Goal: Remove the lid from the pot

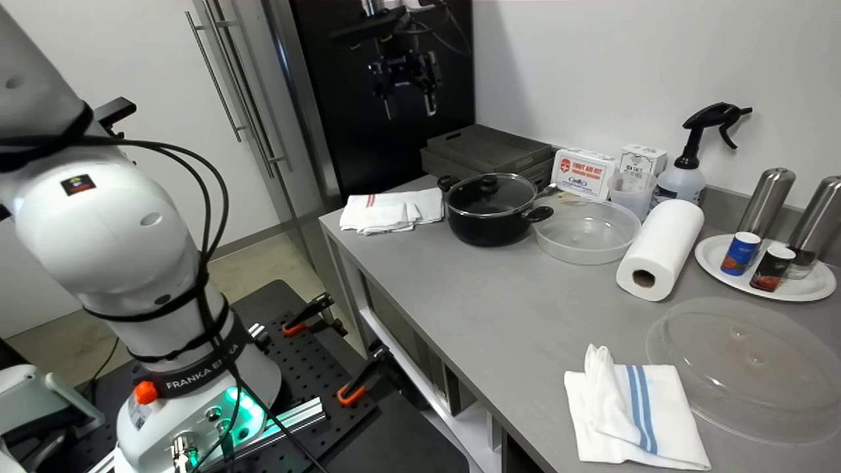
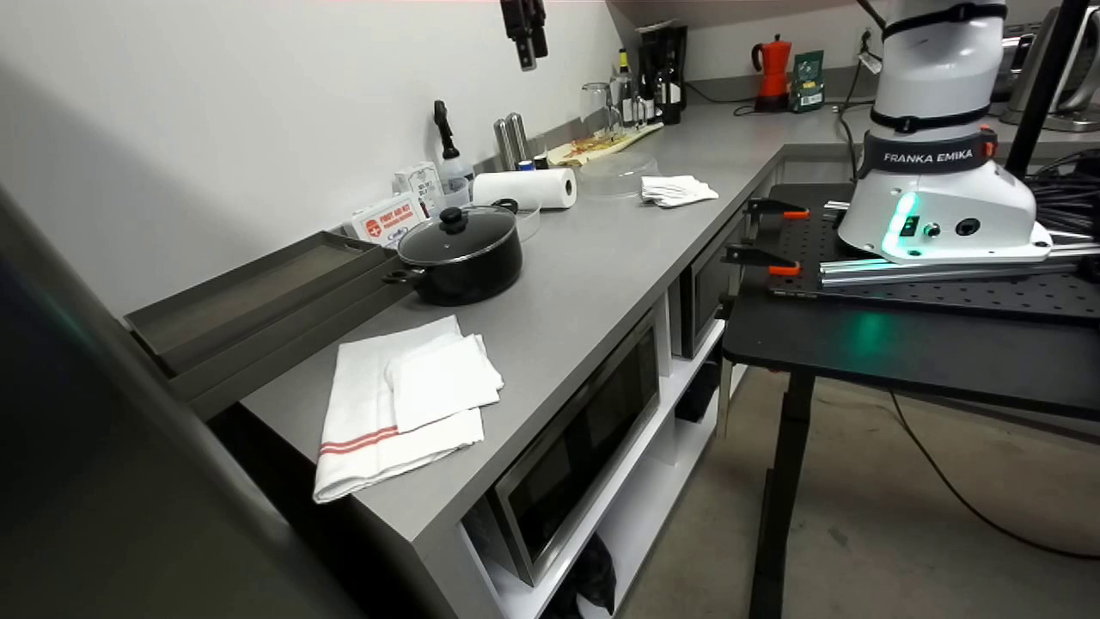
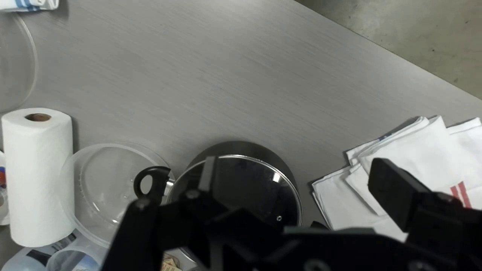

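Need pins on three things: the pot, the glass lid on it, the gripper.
Pot [image 1: 489, 231], in an exterior view: on its black side wall.
Lid [image 2: 461, 244], in an exterior view: on the glass.
Gripper [image 1: 410, 113], in an exterior view: midway between its parted fingertips.

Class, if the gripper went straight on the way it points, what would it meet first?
Probably the grey countertop: the gripper points downward, and its line seems to fall beside the pot and the red-striped towel. Depth is unclear, so it might clip either.
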Robot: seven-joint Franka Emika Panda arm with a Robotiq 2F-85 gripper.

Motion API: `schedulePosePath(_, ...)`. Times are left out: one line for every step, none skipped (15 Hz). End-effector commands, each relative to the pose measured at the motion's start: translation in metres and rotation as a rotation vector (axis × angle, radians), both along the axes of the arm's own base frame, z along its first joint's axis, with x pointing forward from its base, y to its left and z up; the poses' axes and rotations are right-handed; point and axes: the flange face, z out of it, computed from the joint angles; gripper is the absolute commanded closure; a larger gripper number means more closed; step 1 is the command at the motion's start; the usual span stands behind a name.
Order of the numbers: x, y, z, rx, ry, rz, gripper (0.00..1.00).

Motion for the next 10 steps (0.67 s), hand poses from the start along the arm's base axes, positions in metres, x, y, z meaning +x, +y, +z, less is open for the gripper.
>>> schedulePosePath(0.064, 0.016, -0.017, 0.014, 0.027, -0.011, 0.00)
schedulePosePath(0.078, 0.020, -0.023, 0.021, 0.031, -0.011, 0.00)
schedulePosePath(0.092, 0.023, -0.030, 0.025, 0.034, -0.010, 0.00)
schedulePosePath(0.104, 0.026, -0.036, 0.033, 0.038, -0.011, 0.00)
schedulePosePath(0.117, 0.028, -0.044, 0.039, 0.038, -0.011, 0.00)
schedulePosePath(0.129, 0.031, -0.050, 0.045, 0.033, -0.012, 0.00)
schedulePosePath(0.140, 0.033, -0.056, 0.057, 0.039, -0.011, 0.00)
schedulePosePath(0.149, 0.036, -0.060, 0.062, 0.037, -0.012, 0.00)
schedulePosePath(0.160, 0.038, -0.067, 0.069, 0.037, -0.010, 0.00)
schedulePosePath(0.168, 0.040, -0.071, 0.075, 0.034, -0.009, 0.00)
